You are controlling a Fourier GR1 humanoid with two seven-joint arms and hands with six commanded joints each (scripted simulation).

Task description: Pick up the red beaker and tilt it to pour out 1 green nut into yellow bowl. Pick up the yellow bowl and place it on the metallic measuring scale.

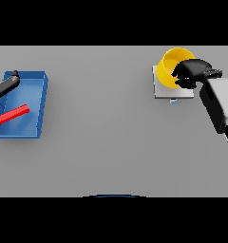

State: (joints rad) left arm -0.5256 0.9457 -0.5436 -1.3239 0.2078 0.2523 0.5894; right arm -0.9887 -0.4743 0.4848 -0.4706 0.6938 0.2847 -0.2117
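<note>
A: Starting at the surface's (111, 142) left edge: one blue tray (34, 95), one red piece (14, 114) slanting across it, and the left robot hand (6, 84) over the tray's far left corner. I cannot tell how its fingers are set, nor whether the red piece is the beaker.

B: And towards the far right corner?

A: One yellow bowl (170, 66) sits on one pale scale (170, 90), so the placing looks done. The right robot hand (192, 72) is at the bowl's right rim, fingers curled on it, probably because it has not let go yet.

B: Any green nut?

A: None visible; the bowl's inside is partly hidden.
</note>
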